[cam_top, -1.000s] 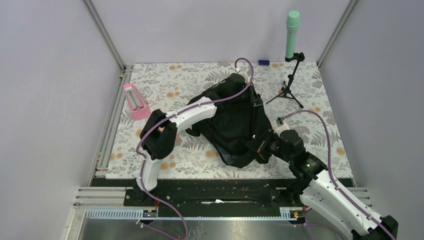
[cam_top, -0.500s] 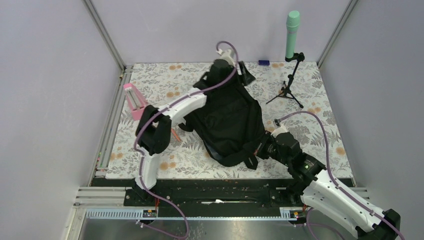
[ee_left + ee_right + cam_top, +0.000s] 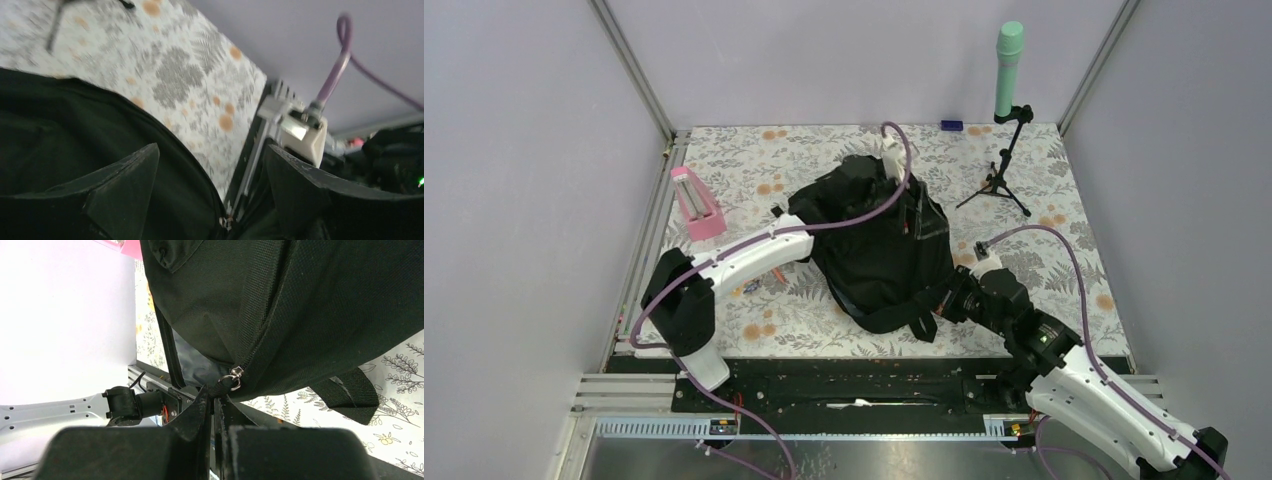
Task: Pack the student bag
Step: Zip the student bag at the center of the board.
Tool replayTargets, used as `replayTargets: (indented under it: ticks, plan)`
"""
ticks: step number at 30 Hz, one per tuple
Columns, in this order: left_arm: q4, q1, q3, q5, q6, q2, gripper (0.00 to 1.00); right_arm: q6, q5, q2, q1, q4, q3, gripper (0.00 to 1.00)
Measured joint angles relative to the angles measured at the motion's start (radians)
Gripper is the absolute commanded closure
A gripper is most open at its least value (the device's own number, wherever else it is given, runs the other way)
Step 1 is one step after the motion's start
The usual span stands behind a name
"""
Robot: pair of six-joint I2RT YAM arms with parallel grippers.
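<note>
The student bag [image 3: 874, 255] is a large black backpack slumped on the floral mat in the middle of the table. My left gripper [image 3: 904, 200] hovers over its upper right part, open and holding nothing. In the left wrist view the bag [image 3: 75, 135] fills the lower left, and its zip line runs between the spread jaws of that gripper [image 3: 212, 147]. My right gripper [image 3: 946, 300] sits at the bag's near right corner. In the right wrist view this gripper [image 3: 215, 392] is shut on the black zip pull [image 3: 223, 384], with the bag [image 3: 310, 305] bulging above.
A pink holder [image 3: 694, 202] stands at the left of the mat. A green-topped tripod stand [image 3: 1007, 120] is at the back right, with a small blue item [image 3: 951, 125] by the rear wall. A loose bag strap [image 3: 350, 392] lies on the mat.
My left gripper has opened and let go of the bag's top. It lifted and now hovers over the bag. The bag has slumped. The right gripper stays shut on the pull.
</note>
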Motion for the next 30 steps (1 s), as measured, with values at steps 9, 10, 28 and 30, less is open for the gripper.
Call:
replayTargets:
  ticks: [9, 10, 28, 30]
  plan:
    - [-0.153, -0.082, 0.0, 0.1, 0.06, 0.096, 0.2, -0.014, 0.028, -0.058, 0.0, -0.061, 0.0, 1.0]
    - [-0.167, -0.093, 0.002, 0.103, 0.064, 0.11, 0.2, -0.015, 0.031, -0.06, 0.0, -0.064, 0.0, 1.0]
    - [-0.302, -0.174, 0.19, 0.148, 0.086, 0.304, 0.32, -0.062, 0.074, -0.064, 0.0, -0.15, 0.004, 1.0]
    - [-0.33, -0.181, 0.215, 0.136, 0.103, 0.32, 0.59, -0.069, 0.081, -0.065, 0.0, -0.164, 0.008, 1.0]
